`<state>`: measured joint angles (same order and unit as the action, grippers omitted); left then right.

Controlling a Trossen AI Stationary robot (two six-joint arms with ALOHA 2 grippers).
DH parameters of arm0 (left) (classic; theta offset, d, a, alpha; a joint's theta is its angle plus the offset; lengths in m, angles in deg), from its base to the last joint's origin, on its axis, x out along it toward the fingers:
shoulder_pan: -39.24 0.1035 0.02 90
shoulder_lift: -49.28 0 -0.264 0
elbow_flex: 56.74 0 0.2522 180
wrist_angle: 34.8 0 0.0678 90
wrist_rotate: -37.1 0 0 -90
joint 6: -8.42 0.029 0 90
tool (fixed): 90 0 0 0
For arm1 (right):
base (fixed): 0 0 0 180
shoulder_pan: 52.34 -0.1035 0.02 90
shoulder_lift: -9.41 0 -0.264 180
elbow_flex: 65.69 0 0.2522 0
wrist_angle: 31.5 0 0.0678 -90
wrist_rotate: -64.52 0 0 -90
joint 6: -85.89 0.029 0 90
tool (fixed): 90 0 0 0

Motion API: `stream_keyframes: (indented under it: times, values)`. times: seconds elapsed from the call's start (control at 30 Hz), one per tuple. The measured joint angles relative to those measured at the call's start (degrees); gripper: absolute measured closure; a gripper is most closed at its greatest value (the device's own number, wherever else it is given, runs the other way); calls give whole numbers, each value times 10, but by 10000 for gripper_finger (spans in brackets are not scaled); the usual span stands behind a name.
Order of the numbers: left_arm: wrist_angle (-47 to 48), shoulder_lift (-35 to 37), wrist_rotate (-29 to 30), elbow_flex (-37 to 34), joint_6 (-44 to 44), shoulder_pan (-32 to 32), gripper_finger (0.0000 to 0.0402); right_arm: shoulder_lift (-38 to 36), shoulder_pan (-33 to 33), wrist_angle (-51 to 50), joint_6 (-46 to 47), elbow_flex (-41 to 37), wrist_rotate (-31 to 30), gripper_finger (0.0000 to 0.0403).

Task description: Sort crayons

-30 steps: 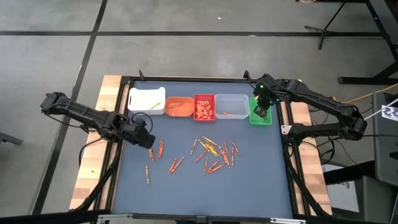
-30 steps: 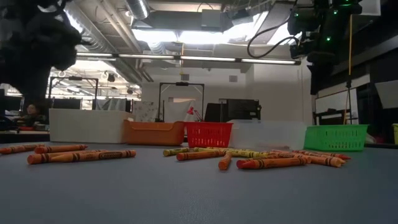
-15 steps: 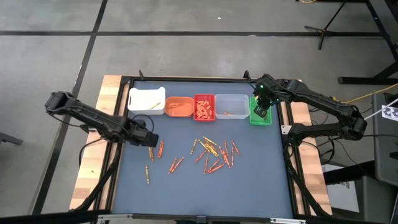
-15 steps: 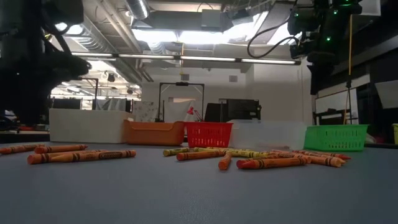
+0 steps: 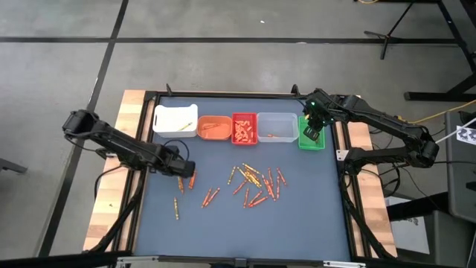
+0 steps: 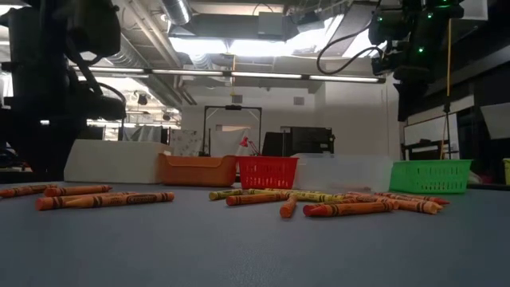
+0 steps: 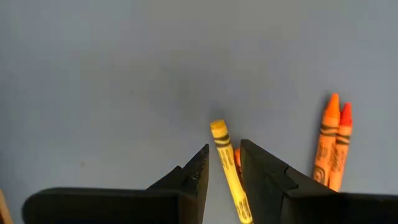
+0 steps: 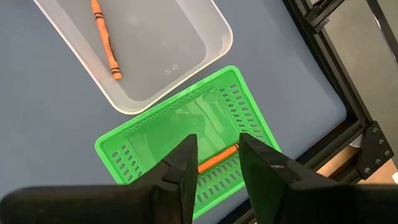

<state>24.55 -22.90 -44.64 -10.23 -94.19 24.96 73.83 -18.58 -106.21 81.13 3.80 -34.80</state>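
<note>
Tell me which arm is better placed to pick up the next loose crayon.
Left, probably. The left hand is down at the mat with its open fingers astride a yellow crayon. The right hand hangs over the green bin, away from the loose crayons.

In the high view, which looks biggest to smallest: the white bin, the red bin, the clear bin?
1. White bin and clear bin: they look about alike, so I won't rank them.
2. Red bin: clearly narrower than both.
</note>
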Motion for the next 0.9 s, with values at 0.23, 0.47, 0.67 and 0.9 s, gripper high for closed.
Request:
stream_keyframes:
  times: [0.23,0.47,0.67,0.9]
  values:
    - [-3,-15,15,0,-31,0,326,0,0,0,0,0,0,288]
    - [-3,-43,15,0,-52,0,326,0,0,0,0,0,0,288]
    - [-4,-54,15,1,-54,0,329,0,0,0,0,0,0,288]
    - [-5,-54,15,1,-55,0,364,0,0,0,0,0,0,288]
